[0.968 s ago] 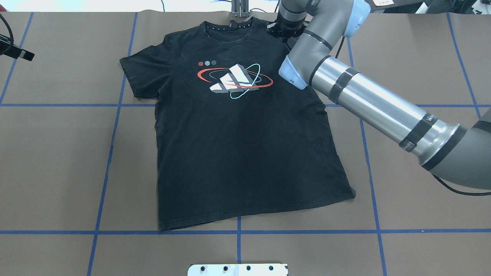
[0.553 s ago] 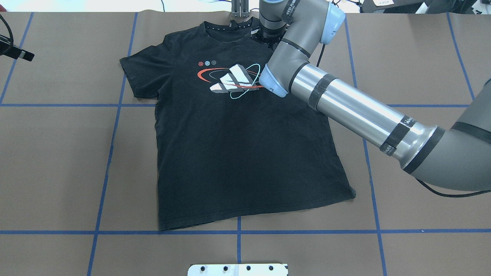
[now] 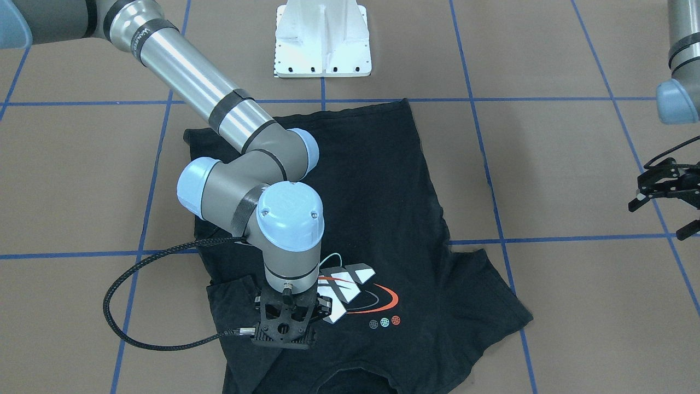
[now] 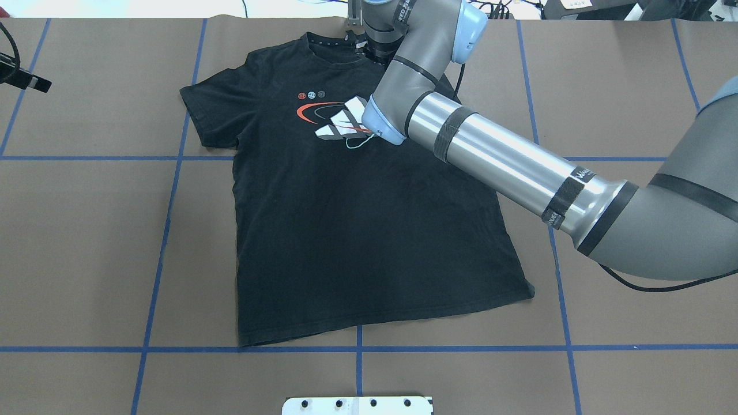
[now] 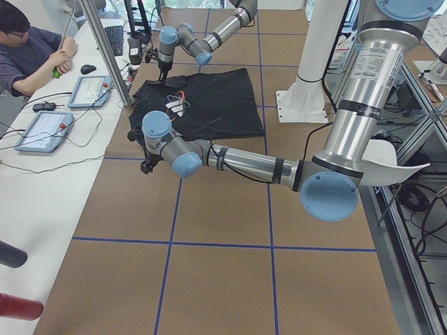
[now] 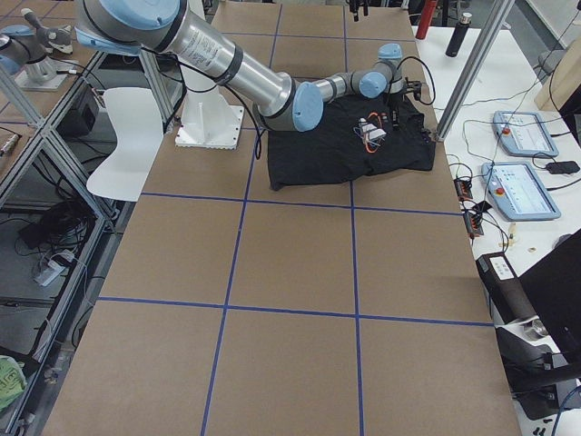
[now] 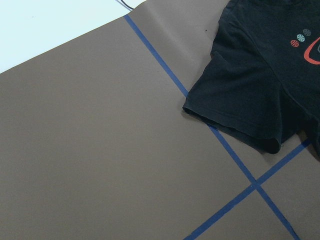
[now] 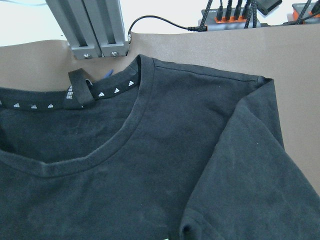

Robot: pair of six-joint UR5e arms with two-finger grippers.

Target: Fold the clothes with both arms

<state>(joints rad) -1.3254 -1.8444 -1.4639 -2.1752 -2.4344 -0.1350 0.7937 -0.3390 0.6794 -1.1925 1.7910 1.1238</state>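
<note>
Here, right pincer (image 3: 284, 336) over T-shirt (image 3: 383, 208) collar area, width cannot tell; left pincer (image 3: 654, 221) spread wide, empty.

Robotics lab, tape-gridded table (image 4: 86, 259), teach pendants (image 6: 519, 134)

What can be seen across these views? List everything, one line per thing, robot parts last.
T-shirt: one, black with a white, orange-red and cyan graphic, spread mid-table; the sleeve on the robot's right appears folded inward.
Table: one, brown, under the shirt.
Tape lines: several, blue, a grid on the table.
Pedestal: one, white, at the robot's edge.
Post: one, silver, beyond the collar.
Control tablets: two, grey, on the side bench.
Person: one, dark top, seated at the bench.
Right arm: one, silver-grey, reaching over the shirt.
Left arm: one, silver-grey, beside the shirt.
Right gripper: one, black, down at the shirt; grip hidden.
Left gripper: one, black, open over bare table.
</note>
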